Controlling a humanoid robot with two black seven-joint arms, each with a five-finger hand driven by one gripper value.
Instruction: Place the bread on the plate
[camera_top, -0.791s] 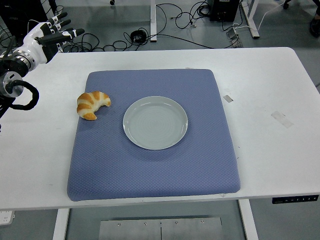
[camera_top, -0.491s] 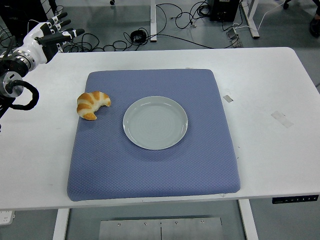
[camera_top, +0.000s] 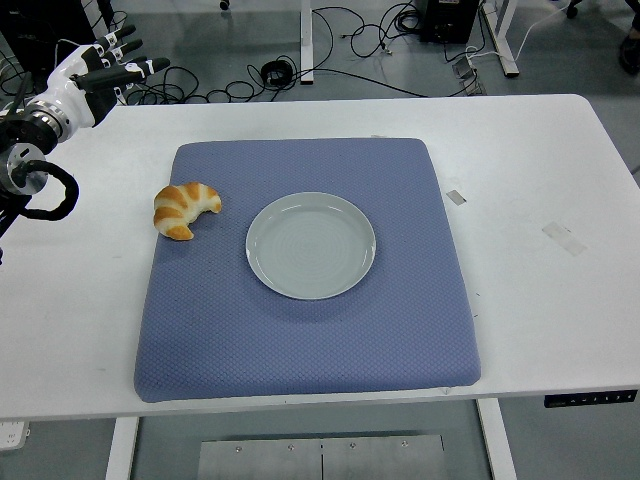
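Between croissant (camera_top: 185, 209) and plate (camera_top: 311, 245): bare mat (camera_top: 300, 340).

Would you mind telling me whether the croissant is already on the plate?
No, the croissant lies on the blue mat's left edge, beside the empty plate.

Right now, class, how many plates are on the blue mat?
1. The plate sits near the middle of the mat, right of the croissant. None seem hidden.

On the desk (camera_top: 520, 300) lay one blue mat (camera_top: 300, 340), with one croissant (camera_top: 184, 208) and one grey plate (camera_top: 311, 245) on it.
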